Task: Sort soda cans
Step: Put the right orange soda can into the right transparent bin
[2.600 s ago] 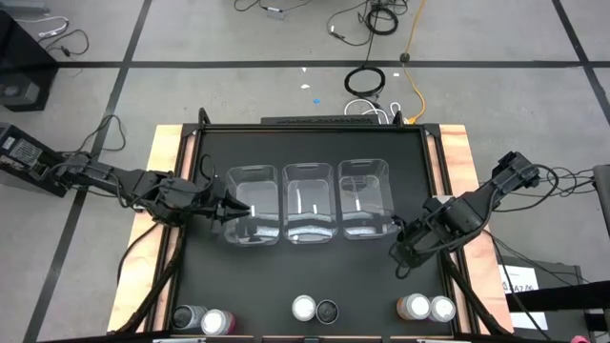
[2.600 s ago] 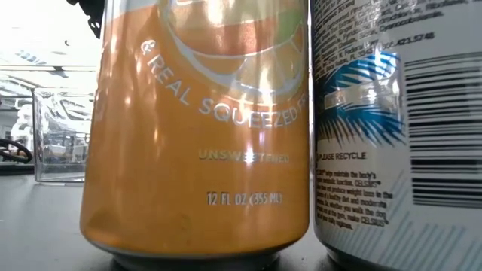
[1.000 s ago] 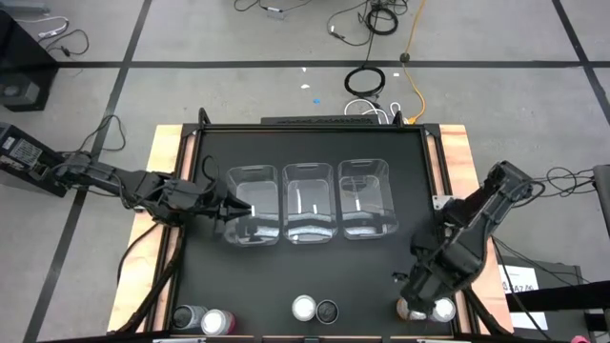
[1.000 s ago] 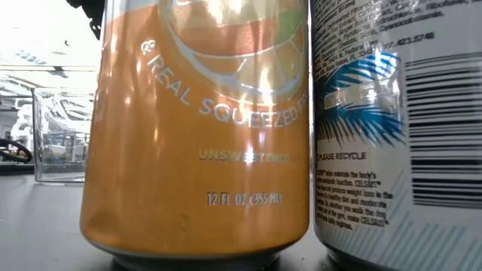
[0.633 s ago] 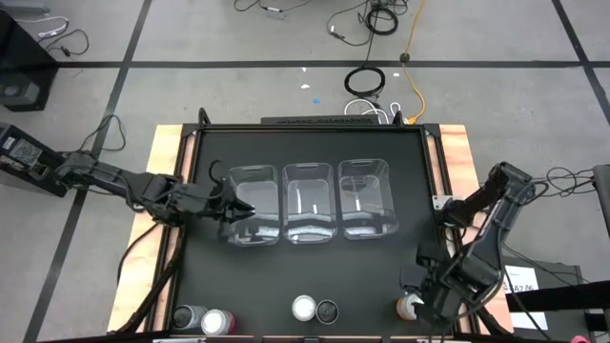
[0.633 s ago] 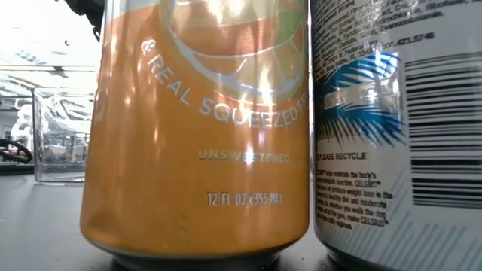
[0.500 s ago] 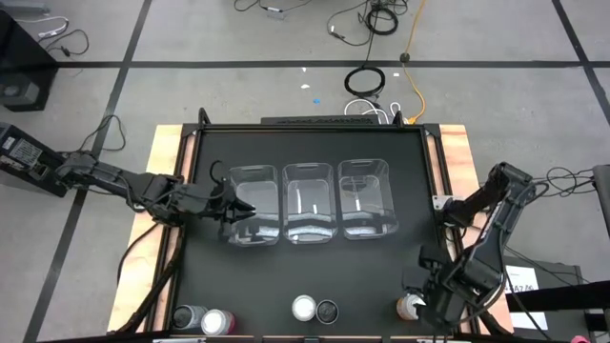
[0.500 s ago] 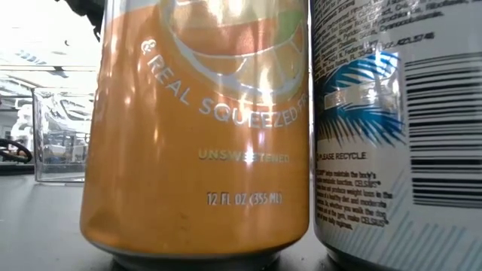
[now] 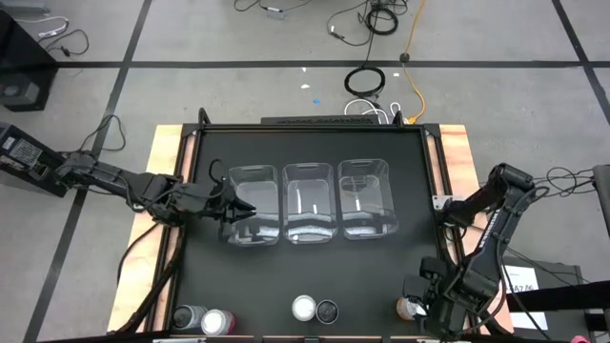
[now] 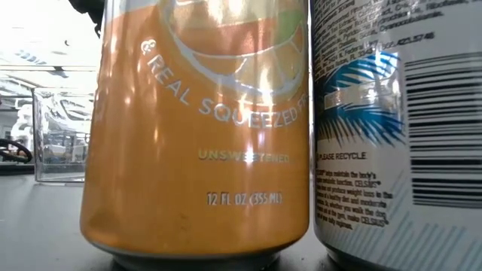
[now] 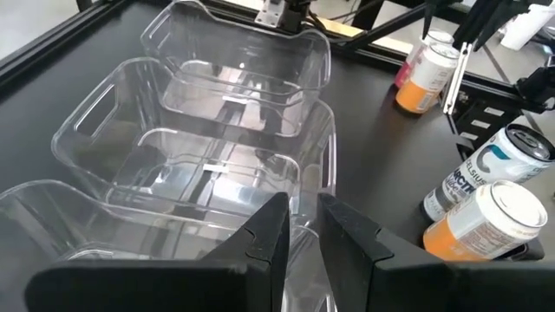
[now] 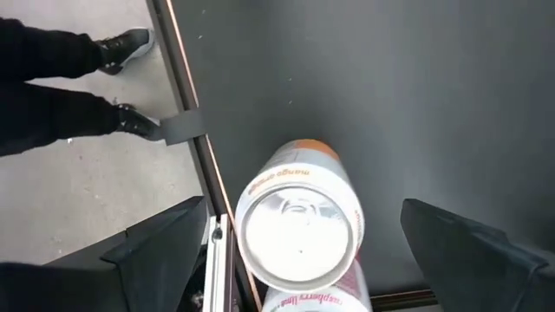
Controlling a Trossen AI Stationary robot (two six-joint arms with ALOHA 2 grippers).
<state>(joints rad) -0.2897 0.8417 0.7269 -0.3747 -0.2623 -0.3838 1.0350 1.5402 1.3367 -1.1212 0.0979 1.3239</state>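
Observation:
Six soda cans stand upright along the table's near edge in three pairs. The pairs are at the left (image 9: 202, 320), in the middle (image 9: 315, 309) and at the right (image 9: 410, 307). My right gripper (image 9: 431, 307) hangs open above the right pair. In the right wrist view its fingers stand on either side of the orange can's silvery top (image 12: 299, 230), with a pink-red can (image 12: 316, 299) next to it. My left gripper (image 9: 246, 211) is shut and empty at the left clear bin (image 9: 254, 205). The low view is filled by an orange can (image 10: 196, 128) and a white-and-blue can (image 10: 399, 128).
Three clear plastic bins (image 9: 308, 202) stand side by side in the table's middle, the third (image 9: 365, 198) at the right. The table's raised black frame (image 12: 195, 130) runs close beside the right pair of cans. A person's shoes (image 12: 130, 43) show on the floor beyond it.
My right gripper has moved toward the table's near edge and come over the right pair of cans, covering one of them in the high view. Its fingers stay open. The cans and bins have not moved.

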